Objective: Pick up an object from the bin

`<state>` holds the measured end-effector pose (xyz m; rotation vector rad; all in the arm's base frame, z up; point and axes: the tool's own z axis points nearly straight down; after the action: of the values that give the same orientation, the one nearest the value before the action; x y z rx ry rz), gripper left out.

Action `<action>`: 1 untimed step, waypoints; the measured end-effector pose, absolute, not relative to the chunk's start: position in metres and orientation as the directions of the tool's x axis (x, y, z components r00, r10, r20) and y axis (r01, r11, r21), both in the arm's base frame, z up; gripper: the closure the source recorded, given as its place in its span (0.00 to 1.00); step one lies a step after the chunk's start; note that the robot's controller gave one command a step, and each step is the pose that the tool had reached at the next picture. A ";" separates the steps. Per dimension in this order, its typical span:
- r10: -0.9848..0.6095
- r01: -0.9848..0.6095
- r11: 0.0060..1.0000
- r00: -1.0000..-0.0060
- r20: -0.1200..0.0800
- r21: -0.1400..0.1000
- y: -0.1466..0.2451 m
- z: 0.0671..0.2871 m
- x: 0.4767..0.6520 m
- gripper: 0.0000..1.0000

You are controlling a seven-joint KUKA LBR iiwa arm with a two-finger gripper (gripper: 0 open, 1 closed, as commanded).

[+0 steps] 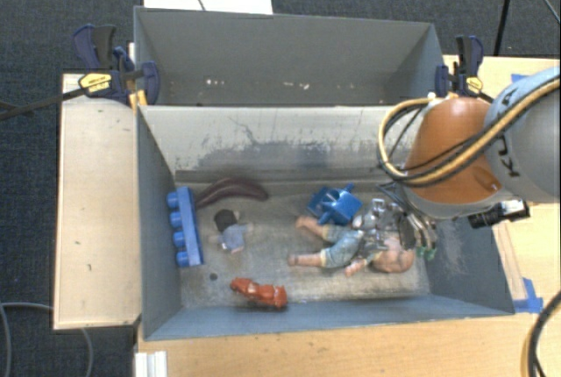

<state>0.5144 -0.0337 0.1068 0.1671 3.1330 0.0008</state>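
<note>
Doll (337,254), small, bare-limbed, clad in pale blue. Lies flat on the floor of the grey bin (289,156), toward its right end, head nearest the right wall and legs pointing left. Sits right under the gripper (386,226), which hangs low over its upper body, touching it or just above it, hard to say which. Open or closed: cannot tell, lost among metal parts beneath the bulky orange cover (451,152) on the wrist. Looks a sensible target, stretched out on level floor with room along its near side. Crowded only by a blue toy (335,204) just beside it on the far side, close enough to be nudged in a grasp. Well apart from the rest: a red toy car (260,293) by the near wall, a small grey-and-dark figure (230,233), a dark curved piece (230,189), and a blue studded brick (184,228) lying along the left wall. As for writing, dark letters on the grey arm (535,130), seemingly "KU", the remainder cut off. Nothing legible on the toys.
</note>
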 end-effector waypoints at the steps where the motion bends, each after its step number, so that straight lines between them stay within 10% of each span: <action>1: 0.138 0.138 0.990 -0.990 -0.001 0.000 -0.044 0.197 0.508 1.00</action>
<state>0.5084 -0.0442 0.1970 0.2180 3.1328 -0.0002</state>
